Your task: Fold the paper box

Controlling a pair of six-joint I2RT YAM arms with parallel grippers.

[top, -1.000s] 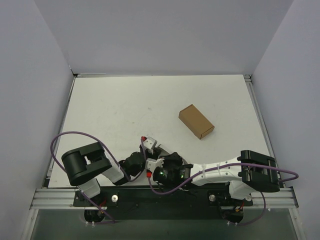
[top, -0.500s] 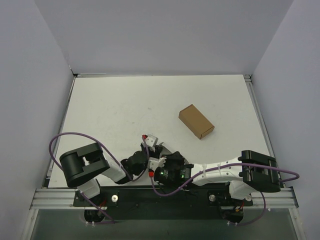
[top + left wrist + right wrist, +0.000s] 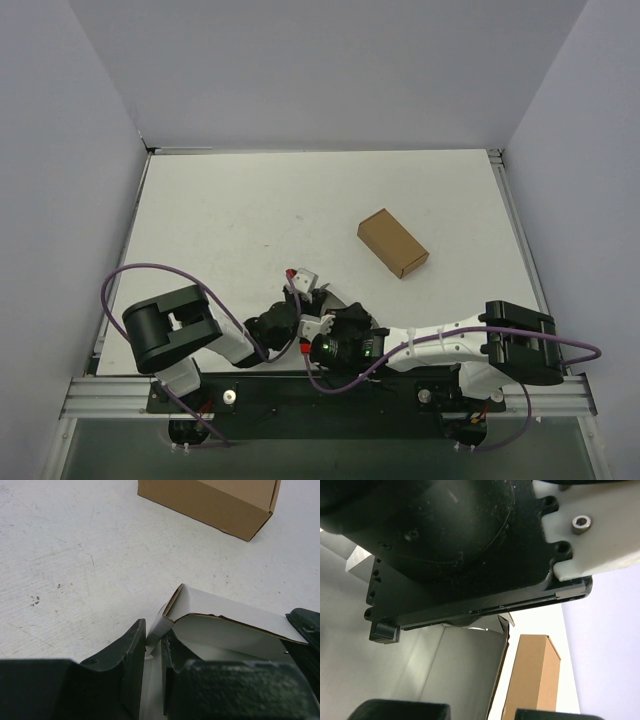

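The paper box (image 3: 235,625), a white-grey card blank with brown cut edges, lies partly folded up at the near middle of the table. My left gripper (image 3: 154,652) is shut on one of its corner flaps, which stands pinched between the two dark fingers (image 3: 125,665). In the right wrist view a grey panel of the paper box (image 3: 465,670) runs down between my right gripper (image 3: 482,712), which is shut on it. From above, the left gripper (image 3: 300,300) and right gripper (image 3: 325,330) crowd together and hide most of the blank.
A closed brown cardboard box (image 3: 392,243) lies on the white table right of centre, just beyond the blank (image 3: 210,500) (image 3: 532,680). The left wrist's black body (image 3: 460,540) fills the top of the right wrist view. Grey walls enclose the table.
Both wrists have shifted very slightly to the right over the blank. The grips and the brown box are unchanged.
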